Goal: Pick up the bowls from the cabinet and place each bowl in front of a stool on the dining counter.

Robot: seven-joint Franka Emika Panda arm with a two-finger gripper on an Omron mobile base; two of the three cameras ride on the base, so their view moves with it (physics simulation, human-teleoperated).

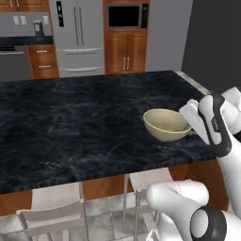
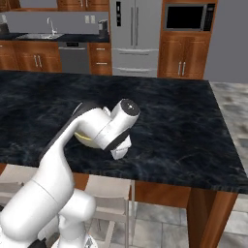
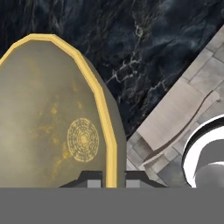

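I count one bowl in sight, held in the air above the black marble surface near its front edge, toward the right end from the left base view. My claw is pinched narrow on the bowl's yellow rim: in the hand view one finger tip sits inside the rim and the other outside it. That same view gives me the round gold pattern on the bowl's inside bottom, which neither base camera shows. From the right base view my own arm covers almost the whole bowl, leaving just a sliver of yellow rim under the wrist. Two pale stools stand below the front edge in the left base view, one directly under the bowl's stretch of the surface. Across the room I have one steel fridge, one microwave set in wood cabinetry, one sink, and a dishwasher.
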